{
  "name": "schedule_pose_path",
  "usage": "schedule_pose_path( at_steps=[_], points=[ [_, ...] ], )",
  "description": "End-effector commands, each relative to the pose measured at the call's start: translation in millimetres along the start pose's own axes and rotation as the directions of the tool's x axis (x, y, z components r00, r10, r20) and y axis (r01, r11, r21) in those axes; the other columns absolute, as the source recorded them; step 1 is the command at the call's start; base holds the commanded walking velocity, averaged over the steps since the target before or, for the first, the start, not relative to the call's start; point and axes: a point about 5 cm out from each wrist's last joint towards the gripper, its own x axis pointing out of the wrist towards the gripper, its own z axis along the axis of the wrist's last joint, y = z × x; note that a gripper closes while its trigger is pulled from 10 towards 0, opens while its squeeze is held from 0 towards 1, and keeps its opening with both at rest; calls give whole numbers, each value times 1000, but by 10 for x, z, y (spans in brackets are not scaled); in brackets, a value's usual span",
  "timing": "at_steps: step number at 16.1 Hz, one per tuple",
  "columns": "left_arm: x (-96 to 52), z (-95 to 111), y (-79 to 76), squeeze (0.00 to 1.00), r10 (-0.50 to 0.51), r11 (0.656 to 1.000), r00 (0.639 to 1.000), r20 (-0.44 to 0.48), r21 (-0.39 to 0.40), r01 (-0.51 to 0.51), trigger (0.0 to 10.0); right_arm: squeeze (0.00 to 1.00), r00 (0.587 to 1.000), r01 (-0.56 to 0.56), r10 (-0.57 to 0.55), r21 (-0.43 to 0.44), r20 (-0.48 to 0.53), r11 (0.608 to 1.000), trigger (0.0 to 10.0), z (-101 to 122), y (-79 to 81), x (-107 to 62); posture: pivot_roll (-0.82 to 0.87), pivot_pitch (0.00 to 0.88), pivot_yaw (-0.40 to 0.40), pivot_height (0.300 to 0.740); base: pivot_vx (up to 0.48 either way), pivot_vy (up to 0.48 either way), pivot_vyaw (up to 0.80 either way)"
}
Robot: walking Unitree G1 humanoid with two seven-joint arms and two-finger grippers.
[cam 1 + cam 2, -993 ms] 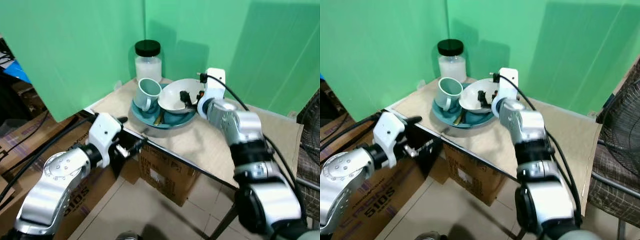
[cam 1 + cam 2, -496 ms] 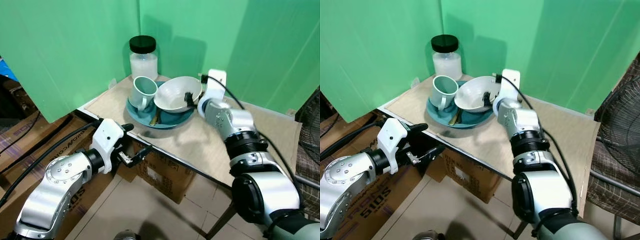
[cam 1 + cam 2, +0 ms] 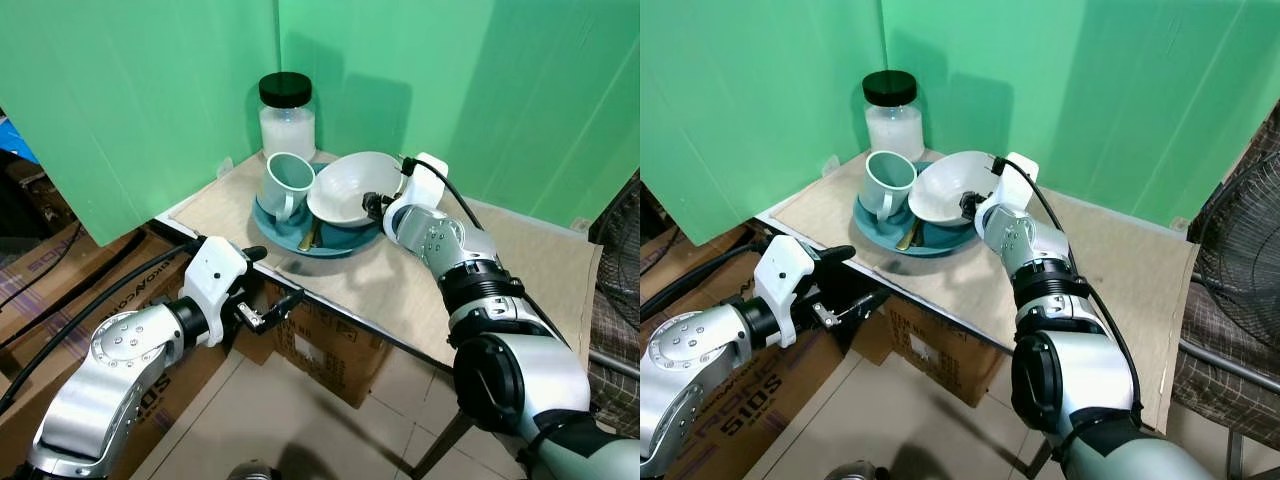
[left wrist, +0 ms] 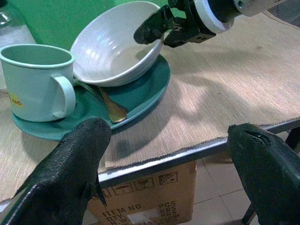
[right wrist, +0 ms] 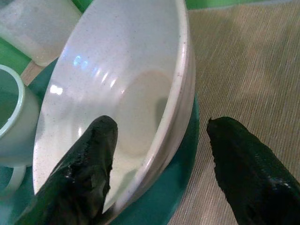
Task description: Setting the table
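Your right gripper [image 5: 159, 168] is spread wide across the near rim of the white bowl [image 3: 352, 186], one finger inside, the other outside over the bare mat; it grips nothing. The bowl sits tilted on the teal plate, with the mint mug [image 3: 286, 184] just beyond it and a gold spoon [image 4: 110, 107] tucked under its edge. Behind the mug stands a black-lidded jar [image 3: 286, 115]. Bare mat lies to the gripper's right. Your left gripper [image 3: 268, 285] hangs open above the table edge [image 4: 187, 154], holding nothing.
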Motion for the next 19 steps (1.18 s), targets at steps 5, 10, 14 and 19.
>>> schedule_pose_path(
  at_steps=[5,10,14,19],
  points=[
    [1,10,16,0,11,999,1000,-8,35,-11,10000,0,1000,-7,8,56,-6,998,0,2,22,15,150,0,5,740,0,0,0],
    [5,19,35,0,19,998,1000,-7,54,-18,10000,0,1000,11,-11,73,-2,997,0,-1,-14,26,152,0,8,740,0,0,0],
    [24,26,42,0,19,998,1000,-2,65,-19,10000,0,1000,21,-22,84,10,996,0,23,-50,24,146,0,12,740,0,0,0],
    [68,46,44,0,18,996,1000,7,82,-19,10000,0,999,28,-31,69,43,997,0,66,-71,17,144,0,3,740,0,0,0]
  ],
)
